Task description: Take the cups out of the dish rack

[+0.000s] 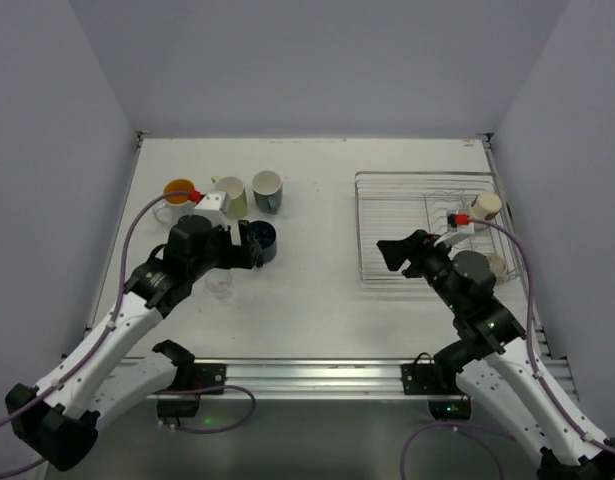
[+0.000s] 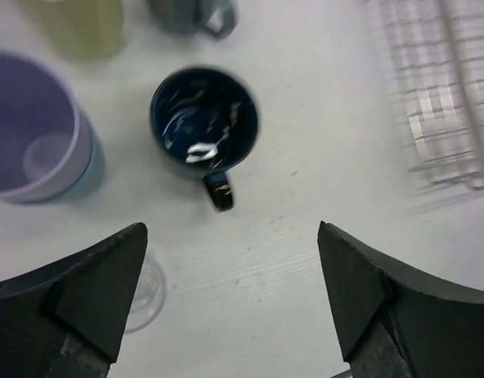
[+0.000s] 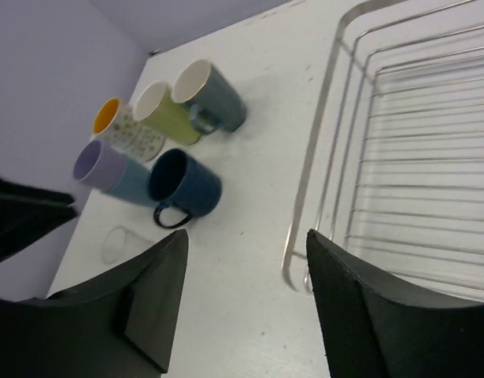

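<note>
I read the left gripper as released and empty, its fingers spread wide above the navy mug. The mug stands upright on the table in a group with the lavender cup, yellow-green cup, grey cup and orange-inside cup. The right gripper is also spread and holds nothing, over the near left corner of the dish rack, and a cream cup sits at the rack's far right.
</note>
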Tool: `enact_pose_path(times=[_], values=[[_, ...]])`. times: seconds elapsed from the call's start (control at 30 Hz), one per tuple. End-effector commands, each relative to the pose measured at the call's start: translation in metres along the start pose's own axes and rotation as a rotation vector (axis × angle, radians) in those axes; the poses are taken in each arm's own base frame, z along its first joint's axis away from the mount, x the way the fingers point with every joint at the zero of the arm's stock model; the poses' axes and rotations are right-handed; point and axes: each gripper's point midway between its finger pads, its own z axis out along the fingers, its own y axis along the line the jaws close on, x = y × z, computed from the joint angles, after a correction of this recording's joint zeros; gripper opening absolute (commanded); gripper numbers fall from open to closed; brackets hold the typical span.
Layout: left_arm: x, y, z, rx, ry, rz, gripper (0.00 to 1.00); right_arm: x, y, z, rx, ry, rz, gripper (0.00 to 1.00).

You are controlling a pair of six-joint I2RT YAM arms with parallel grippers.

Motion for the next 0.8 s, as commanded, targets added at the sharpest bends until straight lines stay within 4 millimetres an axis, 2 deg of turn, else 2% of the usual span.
enact_pose_path(times=[0.0,0.07,0.13,0.17,0.23,0.27,0.3,0.33,0.37,0.4,0.43,0.47,0.5,0.53,0.57,0.67,0.77], values=[[-0.053,-0.048,-0.041,0.269,-0.211,0.063,0.94,-0.047,-0.027,0.006,0.189,-0.119,-0.035,0.63],[-0.054,-0.062,-0.062,0.377,-0.259,0.098,0.96,-0.072,-0.057,0.010,0.331,-0.165,-0.029,0.59],[-0.046,-0.068,-0.069,0.441,-0.273,0.131,0.97,-0.088,-0.081,0.012,0.431,-0.203,-0.021,0.57],[-0.044,-0.074,-0.080,0.494,-0.295,0.162,0.97,-0.101,-0.106,0.013,0.532,-0.225,-0.010,0.57],[-0.032,-0.075,-0.084,0.530,-0.292,0.189,0.98,-0.117,-0.126,0.016,0.606,-0.263,-0.005,0.62],[-0.028,-0.080,-0.093,0.575,-0.306,0.206,0.98,-0.129,-0.139,0.014,0.660,-0.292,0.003,0.70],[-0.020,-0.079,-0.092,0.589,-0.298,0.215,0.99,-0.128,-0.162,0.019,0.745,-0.280,0.006,0.74],[-0.017,-0.080,-0.097,0.610,-0.312,0.228,0.99,-0.139,-0.172,0.020,0.778,-0.308,0.015,0.78],[-0.013,-0.079,-0.096,0.612,-0.311,0.227,0.99,-0.141,-0.180,0.023,0.798,-0.299,0.020,0.84],[-0.006,-0.077,-0.091,0.614,-0.309,0.217,0.99,-0.135,-0.195,0.032,0.839,-0.262,0.023,0.85],[-0.006,-0.079,-0.095,0.626,-0.321,0.215,0.99,-0.140,-0.199,0.035,0.853,-0.273,0.012,0.86],[-0.006,-0.081,-0.098,0.633,-0.330,0.226,0.99,-0.153,-0.212,0.029,0.901,-0.303,0.017,0.87],[-0.006,-0.085,-0.103,0.649,-0.331,0.242,0.99,-0.157,-0.221,0.029,0.930,-0.310,0.016,0.89],[-0.006,-0.085,-0.105,0.651,-0.336,0.245,0.99,-0.153,-0.238,0.035,0.972,-0.279,0.010,0.90],[-0.006,-0.085,-0.107,0.649,-0.347,0.242,1.00,-0.168,-0.247,0.033,1.001,-0.300,0.013,0.91],[-0.005,-0.089,-0.116,0.673,-0.366,0.251,1.00,-0.172,-0.282,0.032,1.104,-0.257,0.014,0.93],[-0.004,-0.091,-0.122,0.691,-0.382,0.255,1.00,-0.172,-0.302,0.029,1.163,-0.233,0.017,0.94]])
